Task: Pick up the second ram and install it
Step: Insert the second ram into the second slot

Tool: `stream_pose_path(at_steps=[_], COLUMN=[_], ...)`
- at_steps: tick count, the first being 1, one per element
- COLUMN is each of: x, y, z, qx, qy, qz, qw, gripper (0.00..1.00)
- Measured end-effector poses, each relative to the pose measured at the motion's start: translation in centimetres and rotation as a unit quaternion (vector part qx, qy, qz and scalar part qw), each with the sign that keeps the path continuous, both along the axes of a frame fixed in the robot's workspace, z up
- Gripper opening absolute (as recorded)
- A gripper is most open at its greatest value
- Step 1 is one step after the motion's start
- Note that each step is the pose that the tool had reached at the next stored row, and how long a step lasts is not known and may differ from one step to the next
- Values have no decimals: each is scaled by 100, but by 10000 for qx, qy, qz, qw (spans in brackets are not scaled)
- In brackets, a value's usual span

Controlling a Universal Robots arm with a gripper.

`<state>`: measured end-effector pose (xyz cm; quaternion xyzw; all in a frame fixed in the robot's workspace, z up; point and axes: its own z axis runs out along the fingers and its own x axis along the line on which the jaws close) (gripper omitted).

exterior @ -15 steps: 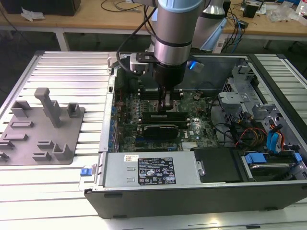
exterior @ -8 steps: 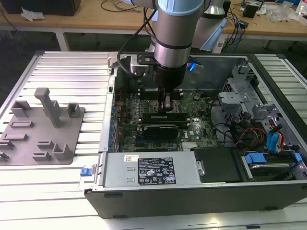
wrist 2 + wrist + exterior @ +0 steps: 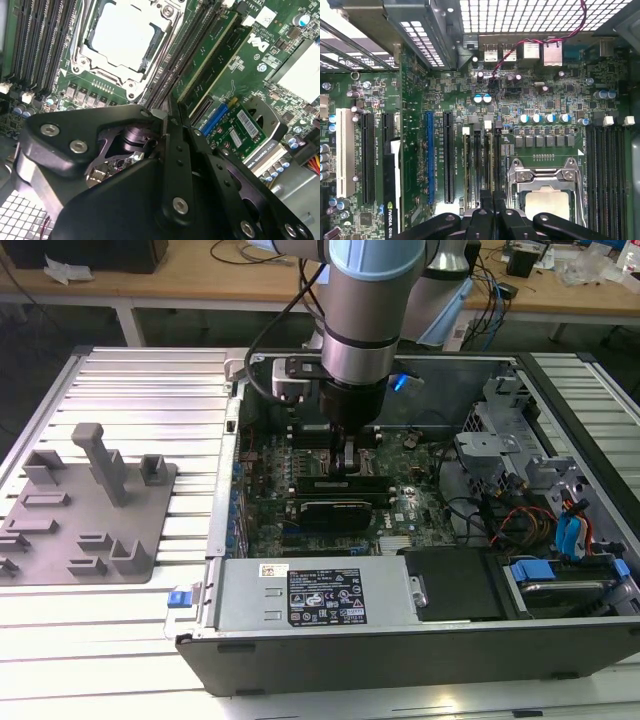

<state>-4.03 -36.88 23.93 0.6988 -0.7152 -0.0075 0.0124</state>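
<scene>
**Gripper closed at the middle of the seated memory sticks**

Gripper (image 3: 345, 462) hangs low inside the open computer case (image 3: 400, 652), over the motherboard between the processor socket (image 3: 122, 35) and the black graphics card (image 3: 335, 508). Its two fingers (image 3: 177, 165) are pressed together, and nothing shows between them.

In the second wrist view, two green sticks stand on edge side by side in the black memory slots. The one nearest the fingertips is taken as the second ram (image 3: 207, 55), and its neighbour (image 3: 222, 62) stands just beyond it. The middle of the second ram lies at the closed gripper (image 3: 172, 122). Whether the two touch cannot be told.

The first wrist view looks along the board from the other side. It shows the gripper (image 3: 492, 214) above the bank of slots (image 3: 480, 165) beside the socket (image 3: 545, 200), with a further bank of slots (image 3: 605, 165) past the socket.

The exterior view adds a grey fixture plate (image 3: 90, 510) on the ribbed table, well apart at the exterior view's left.

A printed label (image 3: 322, 595) sits on the power supply, and a small white sticker (image 3: 266, 16) sits on the board.
</scene>
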Motion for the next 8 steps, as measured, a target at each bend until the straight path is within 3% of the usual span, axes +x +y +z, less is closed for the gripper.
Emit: stream_pose_path(at_steps=[8], x=[0], y=[-6], z=[-27], qx=[6], qy=[-1], qz=[0], qw=[10000], gripper=[9])
